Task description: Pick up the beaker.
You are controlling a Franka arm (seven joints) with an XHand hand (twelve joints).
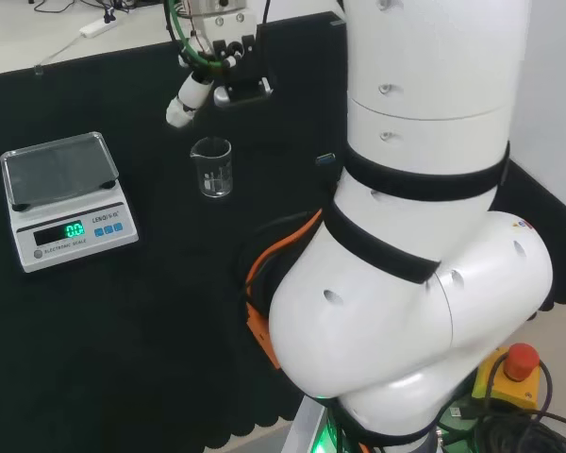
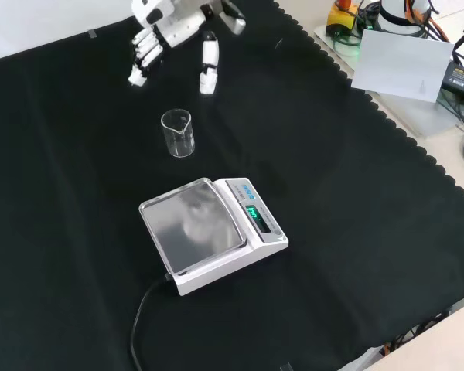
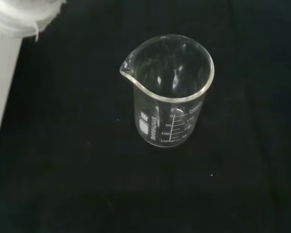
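In the front view, the nearest thing is a white scale (image 2: 216, 236) with a grey metal plate, and its black cable (image 2: 143, 313) runs toward the near edge of the black cloth (image 2: 332, 232). Behind the scale, a little apart from it, the clear glass beaker (image 2: 178, 133) stands upright on the cloth, and it looks empty. Farther off, near the top of this view, the hand (image 2: 166, 31) hangs above the cloth with its fingers (image 2: 141, 58) straight and spread away from the thumb (image 2: 209, 66); it holds nothing and does not touch the beaker. The wrist view shows details that the other views do not give: a pouring spout on the rim of the beaker (image 3: 169, 90), printed measuring marks on its wall, and nothing inside. In the head view the scale (image 1: 66, 198) is at the left, the beaker (image 1: 213, 167) stands to its right, and the hand (image 1: 208, 80) is beyond the beaker, while the white arm (image 1: 424, 236) covers the right side. The cloth has a scalloped edge (image 2: 371, 108), and past it the front view shows a pale table with cables and a white sheet (image 2: 402, 66). Around the beaker the cloth is bare on all sides.
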